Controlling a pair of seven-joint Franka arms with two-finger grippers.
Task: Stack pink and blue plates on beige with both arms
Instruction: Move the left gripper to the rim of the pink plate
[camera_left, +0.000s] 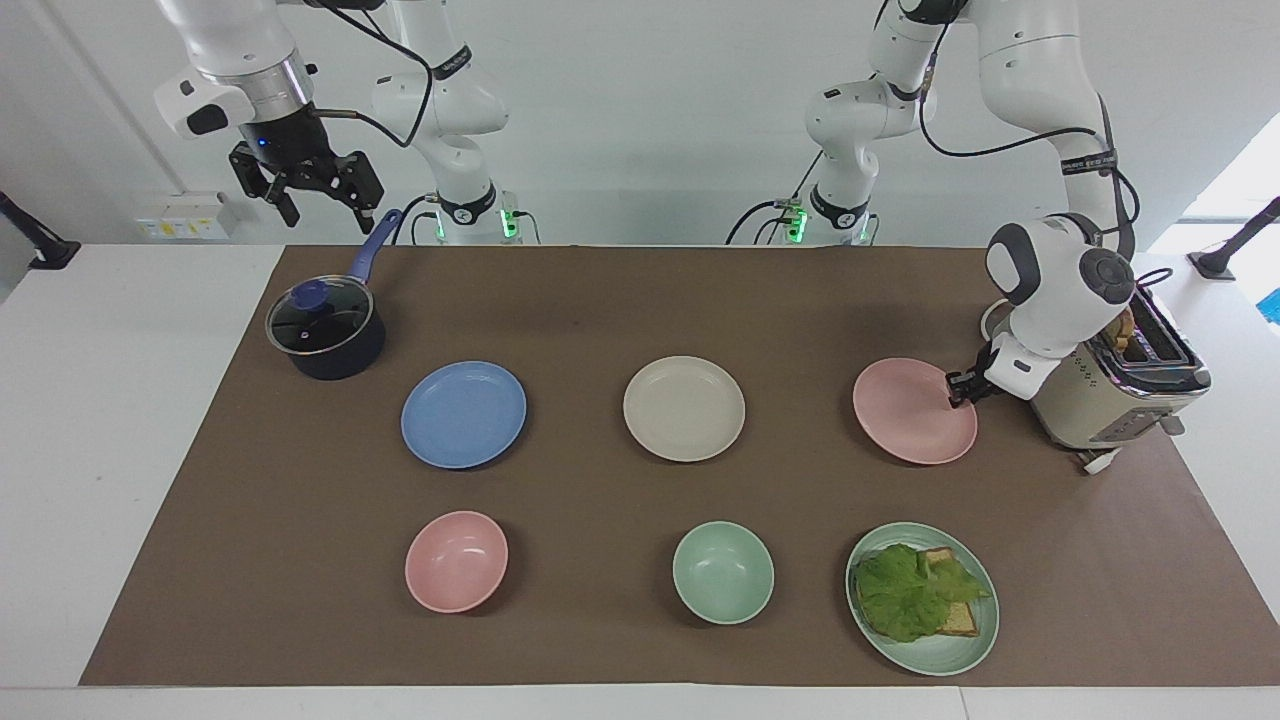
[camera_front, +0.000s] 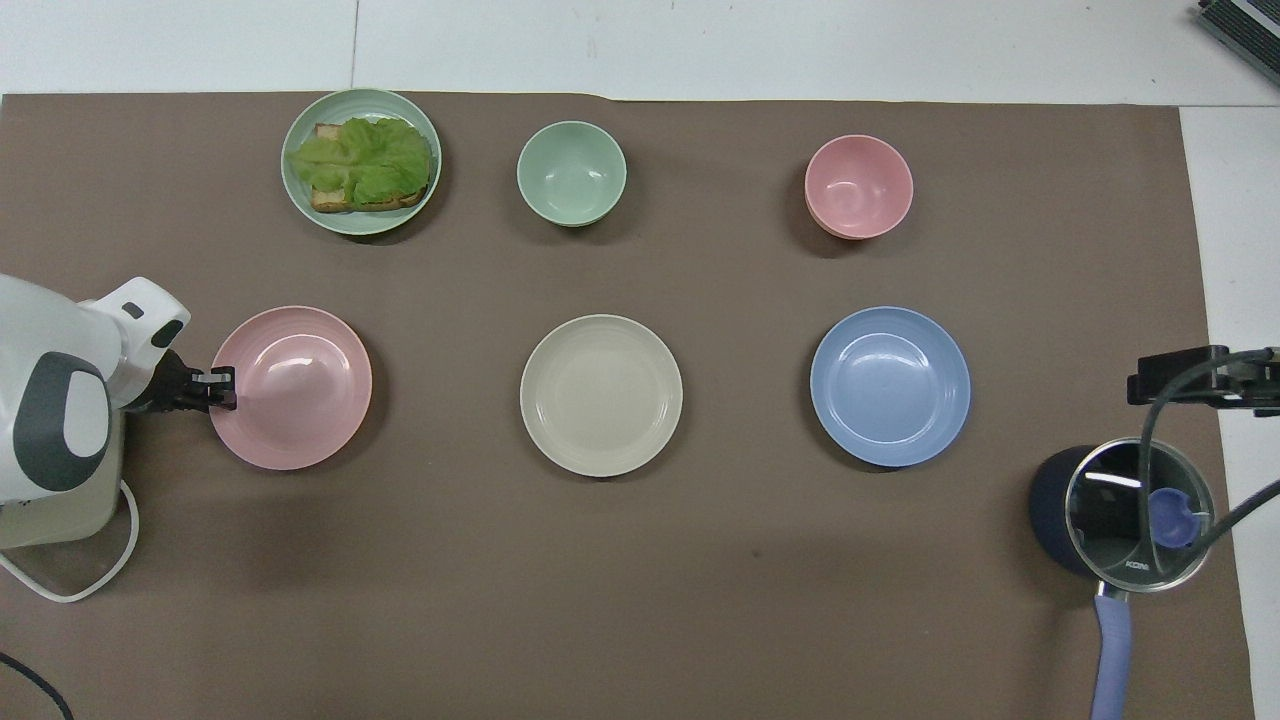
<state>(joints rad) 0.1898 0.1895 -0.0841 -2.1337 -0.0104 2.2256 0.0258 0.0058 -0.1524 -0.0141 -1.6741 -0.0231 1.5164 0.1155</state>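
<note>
The glass lid (camera_front: 1138, 515) of the dark saucepan (camera_front: 1055, 510) bears a short printed mark near its rim, too small to read with certainty. No other legible text is present.

robot lab: white arms (camera_left: 1040, 60), bare walls

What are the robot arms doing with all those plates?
The left gripper is closing on the rim of the pink plate, which sits on the table beside the toaster. The right gripper hangs open in the air above the pot, waiting. The blue plate and beige plate lie untouched, nothing stacked yet.
</note>
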